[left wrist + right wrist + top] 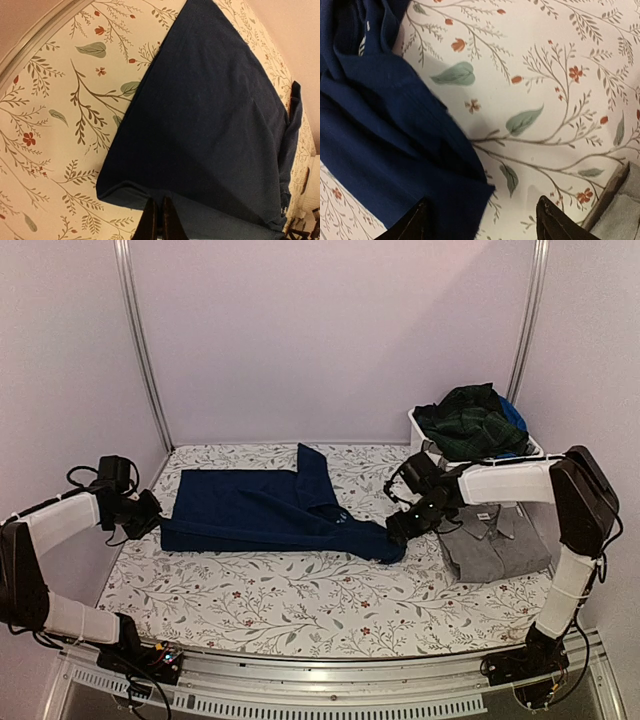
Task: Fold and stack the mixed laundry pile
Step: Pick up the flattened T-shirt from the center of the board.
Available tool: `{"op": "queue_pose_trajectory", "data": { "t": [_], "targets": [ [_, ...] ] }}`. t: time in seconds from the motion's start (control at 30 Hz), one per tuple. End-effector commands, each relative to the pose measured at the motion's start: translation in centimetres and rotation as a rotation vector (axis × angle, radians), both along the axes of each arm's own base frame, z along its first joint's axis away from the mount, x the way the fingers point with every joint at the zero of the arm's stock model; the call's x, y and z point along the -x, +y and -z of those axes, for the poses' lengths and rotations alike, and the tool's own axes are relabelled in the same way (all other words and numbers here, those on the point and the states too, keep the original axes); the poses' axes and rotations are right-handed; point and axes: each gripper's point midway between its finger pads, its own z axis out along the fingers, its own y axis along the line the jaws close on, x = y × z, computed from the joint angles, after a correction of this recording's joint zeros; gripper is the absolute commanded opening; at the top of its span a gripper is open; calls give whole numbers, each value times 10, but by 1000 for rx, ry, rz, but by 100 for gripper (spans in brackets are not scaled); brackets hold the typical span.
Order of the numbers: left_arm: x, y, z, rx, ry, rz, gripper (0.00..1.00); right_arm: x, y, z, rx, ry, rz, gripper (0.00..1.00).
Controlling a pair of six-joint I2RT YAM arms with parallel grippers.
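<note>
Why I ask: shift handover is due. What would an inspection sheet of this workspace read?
Surface: floral table cloth, lying flat.
Job's things: navy garment spread mid-table, partly folded; grey garment folded at the right; green plaid garment heaped in the white bin, with a bit of blue cloth beside it.
Clutter: nothing seen.
Grippers: left gripper shut on the navy garment's left edge; right gripper open at its right corner.
Cables: black cables loop at the left wrist; more at both bases.
Surroundings: plain walls, metal frame posts.
</note>
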Motion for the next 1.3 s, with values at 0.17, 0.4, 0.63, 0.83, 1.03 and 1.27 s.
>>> {"op": "queue_pose_trajectory", "data": {
  "t": [0.17,0.4,0.63,0.83,1.03,1.27],
  "targets": [
    [-14,0,-2,22,-31,-12,0,69,-26,-38,-333,7,252,76],
    [-16,0,-2,26,-31,-15,0,110,13,-35,-552,55,265,79],
    [-13,0,-1,25,-30,-16,0,78,16,-4,-505,32,451,65],
    [-15,9,-13,-7,-55,-37,0,82,0,32,-381,60,430,25],
    [-20,17,-20,-21,-64,-57,0,83,-2,-6,-453,27,314,0],
    [-22,28,-26,-59,-57,-75,0,158,46,-61,-673,353,-147,0]
  ]
}}
